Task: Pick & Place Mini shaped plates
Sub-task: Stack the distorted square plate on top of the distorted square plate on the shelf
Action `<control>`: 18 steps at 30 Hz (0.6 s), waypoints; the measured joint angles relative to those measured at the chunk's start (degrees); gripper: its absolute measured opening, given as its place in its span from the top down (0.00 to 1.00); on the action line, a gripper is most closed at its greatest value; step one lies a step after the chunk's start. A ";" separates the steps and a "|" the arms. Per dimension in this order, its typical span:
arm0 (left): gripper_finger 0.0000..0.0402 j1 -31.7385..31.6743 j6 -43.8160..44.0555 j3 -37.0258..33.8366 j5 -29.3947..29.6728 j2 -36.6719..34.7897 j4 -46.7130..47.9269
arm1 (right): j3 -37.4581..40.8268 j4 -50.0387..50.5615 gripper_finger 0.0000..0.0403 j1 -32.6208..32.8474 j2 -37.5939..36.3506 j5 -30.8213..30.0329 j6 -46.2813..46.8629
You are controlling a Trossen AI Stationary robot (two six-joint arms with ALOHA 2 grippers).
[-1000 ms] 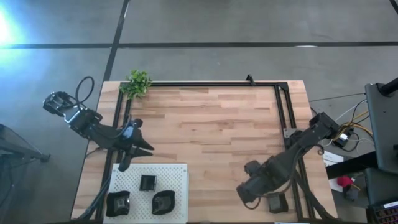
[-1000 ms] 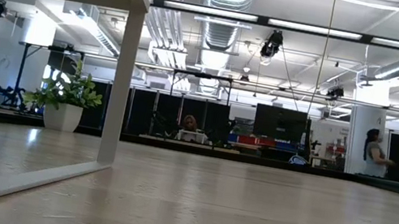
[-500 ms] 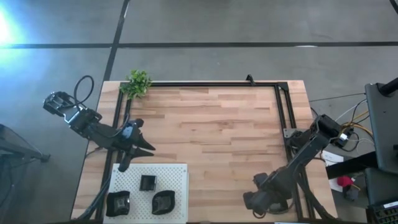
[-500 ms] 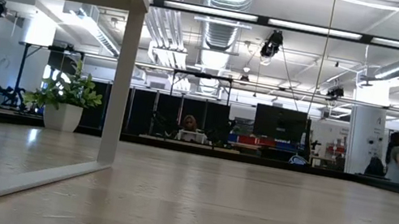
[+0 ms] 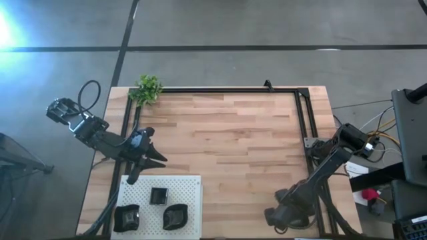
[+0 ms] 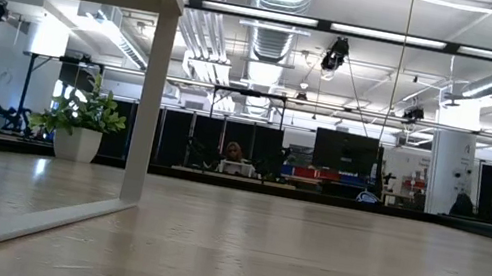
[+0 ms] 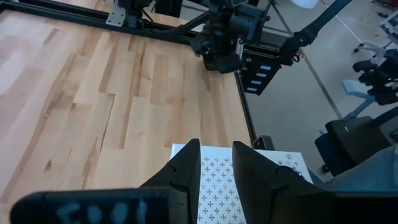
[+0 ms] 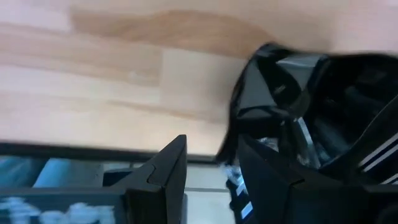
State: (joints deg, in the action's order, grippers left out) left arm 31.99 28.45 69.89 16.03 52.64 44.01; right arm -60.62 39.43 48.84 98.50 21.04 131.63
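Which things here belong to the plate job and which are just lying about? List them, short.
Job: three mini shaped plates on the white perforated board; left gripper, open, beside that board; right gripper, open, low at the right edge of the table.

Lying about: small green plant at a table corner; black frame rails around the table top.

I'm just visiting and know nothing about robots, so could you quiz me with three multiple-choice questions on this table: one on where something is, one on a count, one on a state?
1. Where is the small green plant?
A. far left corner
B. table centre
C. on the board

2. How many small dark plates lie on the white perforated board?
A. one
B. three
C. six

3. The left gripper is:
A. holding a plate
B. open and empty
C. pressed on the plant

Answers:
A, it stands at the wooden table's far left corner.
B, the high view shows three.
B, a bare gap shows between its fingers.
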 joint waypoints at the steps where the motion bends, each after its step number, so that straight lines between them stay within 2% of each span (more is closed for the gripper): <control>1: 0.79 0.00 0.02 0.00 -0.01 0.00 0.00 | 0.62 0.10 0.66 0.04 0.00 0.02 0.00; 11: 0.79 -0.04 0.06 0.00 0.00 0.00 -0.02 | 3.41 -1.48 0.68 0.04 0.02 0.04 -1.54; 14: 0.79 -0.11 0.06 0.00 0.00 0.00 -0.02 | 3.41 -1.45 0.76 0.04 0.02 0.04 -1.60; 18: 0.79 -0.11 -0.17 0.00 0.00 0.00 -0.03 | 3.22 -1.17 0.94 0.04 0.04 0.00 -3.37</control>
State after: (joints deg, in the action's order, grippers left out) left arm 31.88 28.28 69.89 16.03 52.64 43.98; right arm -57.40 38.26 48.88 98.53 21.04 128.26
